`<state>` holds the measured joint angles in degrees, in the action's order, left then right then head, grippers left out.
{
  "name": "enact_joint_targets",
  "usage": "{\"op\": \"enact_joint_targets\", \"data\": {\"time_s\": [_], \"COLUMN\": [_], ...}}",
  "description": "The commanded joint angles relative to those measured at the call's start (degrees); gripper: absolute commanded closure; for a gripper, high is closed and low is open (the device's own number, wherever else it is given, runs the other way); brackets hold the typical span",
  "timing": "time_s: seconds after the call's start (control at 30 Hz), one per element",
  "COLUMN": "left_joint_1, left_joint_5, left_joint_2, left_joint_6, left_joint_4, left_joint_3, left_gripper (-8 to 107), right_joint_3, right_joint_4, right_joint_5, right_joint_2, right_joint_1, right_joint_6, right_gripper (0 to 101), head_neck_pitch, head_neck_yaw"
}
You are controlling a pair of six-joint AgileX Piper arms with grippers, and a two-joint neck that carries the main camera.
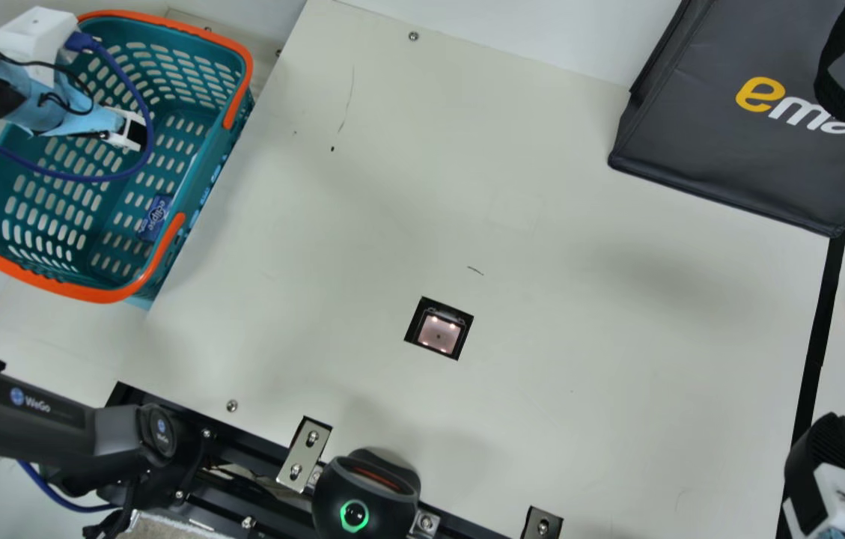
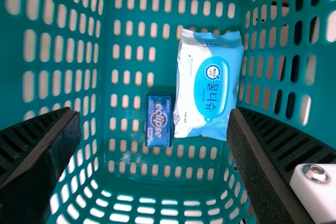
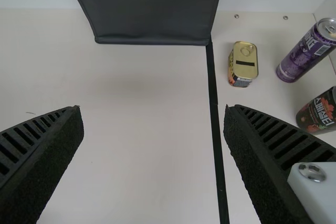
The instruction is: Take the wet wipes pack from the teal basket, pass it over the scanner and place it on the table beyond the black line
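Both spread wide, empty | left gripper (image 1: 137,135) — pointing into teal basket (image 1: 96,295) | right gripper (image 1: 828,448) — near black line (image 1: 819,329)

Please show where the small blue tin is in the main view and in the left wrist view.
Main view: the blue tin is in the picture's left part, inside the teal basket.
Left wrist view: near the middle, beside the wet wipes pack.
Shared landmark: the teal basket.
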<state>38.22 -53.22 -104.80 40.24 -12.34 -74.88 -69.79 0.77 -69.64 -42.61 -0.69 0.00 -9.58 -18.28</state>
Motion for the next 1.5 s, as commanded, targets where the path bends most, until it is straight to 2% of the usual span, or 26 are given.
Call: {"op": "enact_joint_targets", "data": {"time_s": [0.0,0.57,0.8,0.97,1.47], "left_joint_1": [-0.22,-2.1,-2.62,-2.51,-0.6], "left_joint_5": [0.8,8.83,10.41,10.66,7.91], "left_joint_2": [-1.31,-7.57,-8.83,-9.82,-14.83], "left_joint_6": [-0.35,-5.83,-5.28,-0.39,21.68], "left_joint_4": [0.1,1.12,0.25,-2.43,-13.26], "left_joint_3": [0.06,3.5,5.08,5.76,5.07], "left_gripper": [9,9,9,9,9], "right_joint_3": [0.0,0.0,0.0,0.0,0.0], "right_joint_4": [0.0,0.0,0.0,0.0,0.0], "right_joint_5": [0.0,0.06,0.06,0.06,0.05], "right_joint_2": [0.0,0.0,0.0,0.0,0.0], "right_joint_1": [0.0,0.0,0.0,0.0,0.0], "right_joint_6": [0.0,0.0,0.0,0.0,0.0], "right_gripper": [6,6,6,6,6], "head_neck_pitch": [1.66,1.66,1.66,1.66,1.66], "head_neck_yaw": [-0.14,-0.14,-0.14,-0.14,-0.14]}}
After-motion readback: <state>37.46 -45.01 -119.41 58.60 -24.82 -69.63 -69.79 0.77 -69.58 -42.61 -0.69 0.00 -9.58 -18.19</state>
